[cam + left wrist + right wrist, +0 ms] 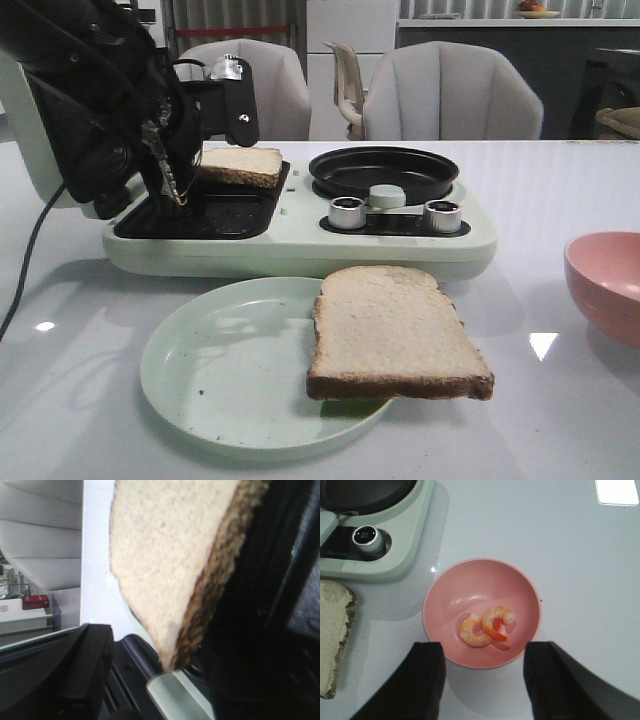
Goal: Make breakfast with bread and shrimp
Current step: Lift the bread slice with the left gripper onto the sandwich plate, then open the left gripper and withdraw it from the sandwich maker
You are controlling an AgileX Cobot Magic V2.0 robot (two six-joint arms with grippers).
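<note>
Table point(560, 190): white and glossy, carrying everything else.
Breakfast maker point(300, 245): pale green appliance, the landmark here; dark grill tray on its left half, round black pan point(383, 172) on its right half, two silver knobs point(348, 212) along its front.
Left arm: black, reaching down over the grill tray at the maker's left end.
Left gripper point(172, 185): tips sit low over the tray, just beside the rear slice; the fingers are apart.
Plate point(220, 370): pale green, round, directly in front of the maker.
Front bread slice point(392, 330): lies flat on the plate's right side, its right edge overhanging the rim.
Rear bread slice point(240, 165): rests at the back of the grill tray, tilted; in the left wrist view it fills the frame point(170, 555), brown crust toward the dark tray.
Pink bowl point(481, 612): on the table to the right of the maker.
Right gripper point(482, 680): fingers spread wide apart, above the bowl's near rim, holding nothing.
Shrimp point(485, 626): two curled orange pieces touching each other in the bowl's bottom.
</note>
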